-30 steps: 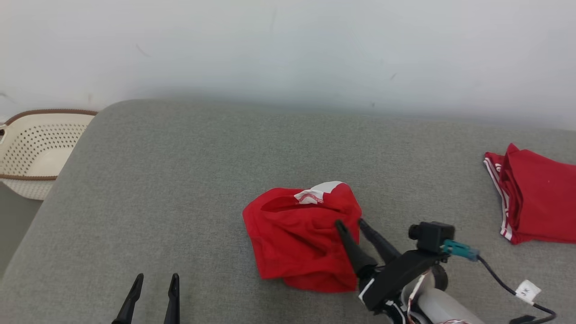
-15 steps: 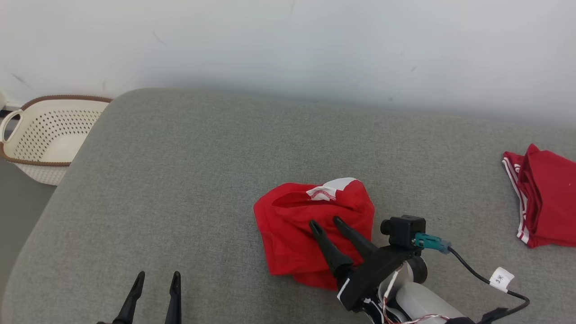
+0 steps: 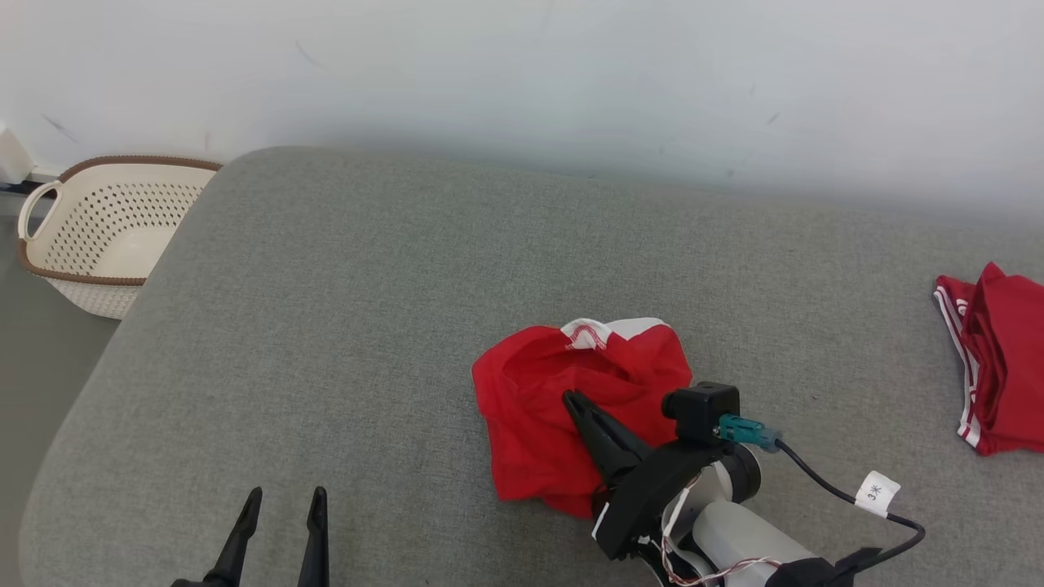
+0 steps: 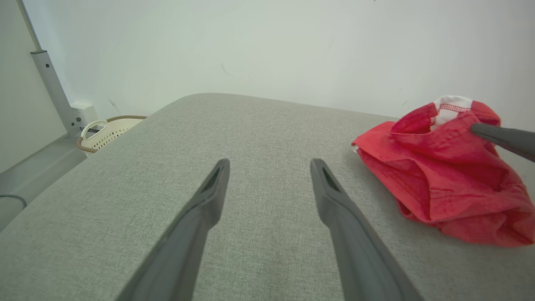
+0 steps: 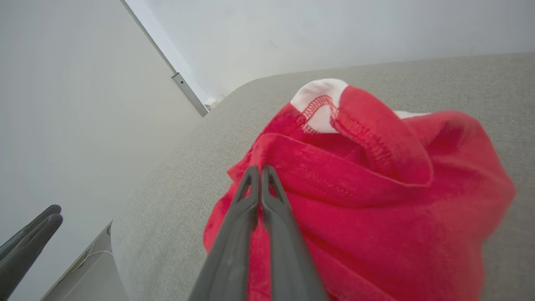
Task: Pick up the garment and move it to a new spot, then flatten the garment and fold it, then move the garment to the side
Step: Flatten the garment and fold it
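Observation:
The garment (image 3: 530,432) is a crumpled red piece with a white patch, lying right of centre on the grey cushion (image 3: 367,326). My right gripper (image 3: 571,399) reaches in from the lower right, fingers pressed together on a fold near the garment's middle. The right wrist view shows the shut tips (image 5: 260,169) pinching a ridge of the red garment (image 5: 376,200). My left gripper (image 3: 281,505) hangs open near the front edge, well left of the cloth. Its fingers (image 4: 209,196) stand apart over bare cushion, with the garment (image 4: 443,175) off to their right.
A second red garment (image 3: 999,367) with white stripes lies folded at the cushion's far right edge. A cream perforated basket (image 3: 90,244) stands on the floor beyond the cushion's left corner. A white wall runs behind the cushion.
My right gripper's fingers have closed together on the garment's fold, and the cloth has bunched up a little around them. The head camera has shifted. The left gripper stays open.

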Robot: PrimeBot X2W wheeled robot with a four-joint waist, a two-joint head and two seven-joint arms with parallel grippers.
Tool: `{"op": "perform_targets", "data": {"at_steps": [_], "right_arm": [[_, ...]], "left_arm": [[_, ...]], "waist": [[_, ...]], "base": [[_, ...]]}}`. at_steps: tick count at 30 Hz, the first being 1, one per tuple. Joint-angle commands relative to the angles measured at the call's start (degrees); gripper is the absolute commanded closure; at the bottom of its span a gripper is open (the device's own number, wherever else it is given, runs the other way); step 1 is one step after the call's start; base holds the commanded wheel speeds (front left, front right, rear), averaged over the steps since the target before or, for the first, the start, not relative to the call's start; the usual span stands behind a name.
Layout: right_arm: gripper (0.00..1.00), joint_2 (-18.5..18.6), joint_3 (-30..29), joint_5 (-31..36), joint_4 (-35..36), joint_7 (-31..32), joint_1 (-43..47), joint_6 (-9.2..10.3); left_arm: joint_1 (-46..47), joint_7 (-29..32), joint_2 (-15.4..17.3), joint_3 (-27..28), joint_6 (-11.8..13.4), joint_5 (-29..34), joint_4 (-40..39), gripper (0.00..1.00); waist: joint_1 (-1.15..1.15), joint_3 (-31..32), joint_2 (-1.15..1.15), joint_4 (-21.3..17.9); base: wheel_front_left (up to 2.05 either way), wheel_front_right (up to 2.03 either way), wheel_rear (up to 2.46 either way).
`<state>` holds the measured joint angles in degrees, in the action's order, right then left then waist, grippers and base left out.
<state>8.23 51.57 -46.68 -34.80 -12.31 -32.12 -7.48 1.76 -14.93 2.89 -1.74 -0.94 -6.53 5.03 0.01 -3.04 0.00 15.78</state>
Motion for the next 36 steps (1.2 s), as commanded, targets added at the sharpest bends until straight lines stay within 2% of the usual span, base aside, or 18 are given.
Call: {"op": "perform_targets", "data": {"at_steps": [1,13,22,23,24,25,30,36], "right_arm": [[1.0,-0.03,0.33,0.35,0.16,-0.46,-0.19,-0.02],[1.0,3.4,6.76,3.81,5.87,-0.27,2.78,-0.02],[1.0,3.08,10.24,2.3,6.64,1.21,4.83,-0.02],[0.77,3.18,10.51,2.44,6.12,1.36,4.77,-0.02],[0.25,3.06,10.84,2.6,5.78,1.36,4.74,-0.02],[0.0,2.75,11.1,2.36,5.62,1.15,4.89,-0.02],[0.0,2.93,11.4,1.42,6.24,-0.5,4.93,-0.02],[0.0,4.47,8.01,1.51,9.47,-2.46,5.38,-0.02]], "left_arm": [[0.04,-0.19,0.02,0.14,-0.05,-0.05,0.15,0.0],[-0.38,-0.19,0.02,0.03,0.25,-0.41,0.13,0.0],[0.12,-0.19,0.02,0.06,0.05,-0.31,0.52,0.0],[0.13,-0.19,0.02,0.01,0.06,-0.26,0.54,0.0],[0.11,-0.19,0.02,-0.03,0.09,-0.24,0.55,0.0],[0.09,-0.19,0.02,-0.03,0.12,-0.22,0.53,0.0],[-0.35,-0.19,0.02,0.26,0.22,-0.05,0.49,0.0],[-1.07,-0.19,0.02,0.56,0.22,0.14,0.22,0.0]], "waist": [[-0.01,0.08,0.0,-0.04],[-0.01,0.3,0.0,-1.05],[-0.01,0.41,0.0,-1.34],[-0.01,0.48,0.0,-1.32],[-0.01,0.55,0.0,-1.31],[-0.01,0.63,0.0,-1.31],[-0.01,1.18,0.0,-1.59],[-0.01,1.96,0.0,-2.41]], "base": [[0.0,0.0,0.0],[0.0,0.0,0.0],[0.0,0.0,0.0],[0.0,0.0,0.0],[0.0,0.0,0.0],[0.0,0.0,0.0],[0.0,0.0,0.0],[0.0,0.0,0.0]]}}
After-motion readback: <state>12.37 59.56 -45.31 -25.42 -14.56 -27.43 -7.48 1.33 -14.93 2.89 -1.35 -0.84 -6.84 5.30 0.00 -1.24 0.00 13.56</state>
